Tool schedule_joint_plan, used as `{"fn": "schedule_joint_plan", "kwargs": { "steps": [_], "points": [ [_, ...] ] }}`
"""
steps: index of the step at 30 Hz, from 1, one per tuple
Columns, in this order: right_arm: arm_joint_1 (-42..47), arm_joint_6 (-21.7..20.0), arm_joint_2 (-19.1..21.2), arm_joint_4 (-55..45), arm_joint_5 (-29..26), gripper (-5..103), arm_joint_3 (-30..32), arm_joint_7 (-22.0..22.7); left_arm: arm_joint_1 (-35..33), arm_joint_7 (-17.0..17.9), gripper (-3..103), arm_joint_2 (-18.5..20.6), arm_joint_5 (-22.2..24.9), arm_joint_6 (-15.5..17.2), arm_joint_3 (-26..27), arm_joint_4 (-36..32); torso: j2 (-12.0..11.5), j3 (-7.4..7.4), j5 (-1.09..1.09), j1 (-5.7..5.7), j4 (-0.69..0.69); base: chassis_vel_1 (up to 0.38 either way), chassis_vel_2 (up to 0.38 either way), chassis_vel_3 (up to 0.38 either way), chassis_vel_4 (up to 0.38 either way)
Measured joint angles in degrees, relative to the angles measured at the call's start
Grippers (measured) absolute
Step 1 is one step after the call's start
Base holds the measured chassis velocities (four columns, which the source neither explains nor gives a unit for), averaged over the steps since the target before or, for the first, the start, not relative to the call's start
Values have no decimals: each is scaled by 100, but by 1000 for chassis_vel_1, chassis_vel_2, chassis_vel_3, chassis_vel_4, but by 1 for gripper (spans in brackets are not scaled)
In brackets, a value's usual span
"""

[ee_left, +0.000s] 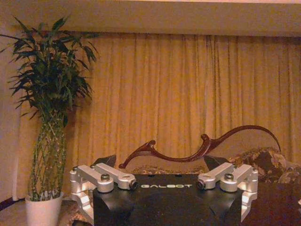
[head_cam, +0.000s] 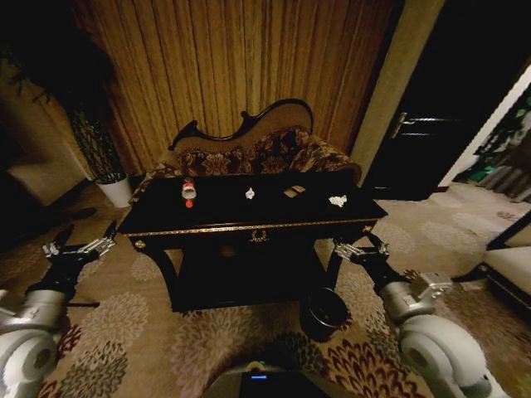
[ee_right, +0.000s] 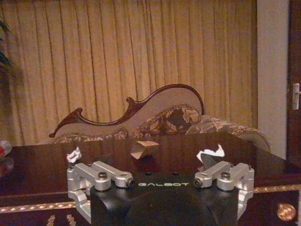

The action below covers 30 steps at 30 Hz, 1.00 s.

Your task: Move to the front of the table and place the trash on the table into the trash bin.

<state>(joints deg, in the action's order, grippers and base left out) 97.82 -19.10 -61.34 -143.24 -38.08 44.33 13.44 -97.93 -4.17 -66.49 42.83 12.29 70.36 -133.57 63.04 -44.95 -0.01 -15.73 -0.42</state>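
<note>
You are facing the wide black glossy table (head_cam: pixel 249 217) with its gold edge trim, gold front ornament and lower shelf; it stands square in front of you in the head view, with the carved-back floral sofa (head_cam: pixel 257 153) right behind it and the tan pleated curtain (head_cam: pixel 232 58) beyond that.

The trash lies spread along the tabletop. At your left is the little bottle with the red cap and red-white label (head_cam: pixel 189 192), lying on its side near the table's middle depth. A small crumpled white paper bit (head_cam: pixel 250 193) sits near the centre, the flat tan scrap (head_cam: pixel 294 191) just to its right, and a larger crumpled white paper bit (head_cam: pixel 338 200) lies toward the right end. All four are apart from each other.

The small round black trash bin (head_cam: pixel 323 311) stands on the patterned carpet (head_cam: pixel 149 332) in front of the table's right leg, much lower than the tabletop, its dark inside facing up.

Your left tool (head_cam: pixel 81 242) hangs off the table's left end, slightly above the tabletop's height, fingers spread and holding nothing. Your right tool (head_cam: pixel 358 247) hangs just in front of the table's right front corner, above and slightly right of the bin, likewise released and empty. In the right wrist view it sits level with the table edge, the tan scrap (ee_right: pixel 144 149) and both paper bits on the surface beyond it.

A tall leafy plant in a white pot (head_cam: pixel 114 190) stands left of the sofa.
</note>
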Motion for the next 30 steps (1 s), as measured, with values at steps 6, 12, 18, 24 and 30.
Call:
{"fn": "schedule_joint_plan", "kwargs": {
  "steps": [6, 12, 18, 24, 30],
  "points": [
    [4, 3, 15, 0, 5, 100, 21, 0, 17, -8, 100, -11, -46, -22, -15, 13, 0, 0, 1, 0, 0, -161, 150, 150, -162],
    [3, 91, 27, 0, 111, 100, -2, 6, 23, -9, 100, -30, -50, -23, -15, 12, -1, 0, 1, -1, 0, -164, 150, 176, -150],
    [-2, 142, 30, 0, 176, 100, -18, 21, 19, -10, 100, -29, -32, -23, 27, -38, -2, -1, 1, -3, 1, -66, 85, 67, -81],
    [-40, 113, 44, 45, 101, 100, -10, 156, 12, -1, 100, -24, 17, -10, 54, -103, 1, 2, 1, 5, 0, 0, 0, 0, 0],
    [-329, -417, 276, 153, -147, 100, 30, 557, -8, 21, 100, -1, 33, 8, 98, -150, 0, 0, 2, 2, 0, 0, 0, 0, 0]
  ]
}}
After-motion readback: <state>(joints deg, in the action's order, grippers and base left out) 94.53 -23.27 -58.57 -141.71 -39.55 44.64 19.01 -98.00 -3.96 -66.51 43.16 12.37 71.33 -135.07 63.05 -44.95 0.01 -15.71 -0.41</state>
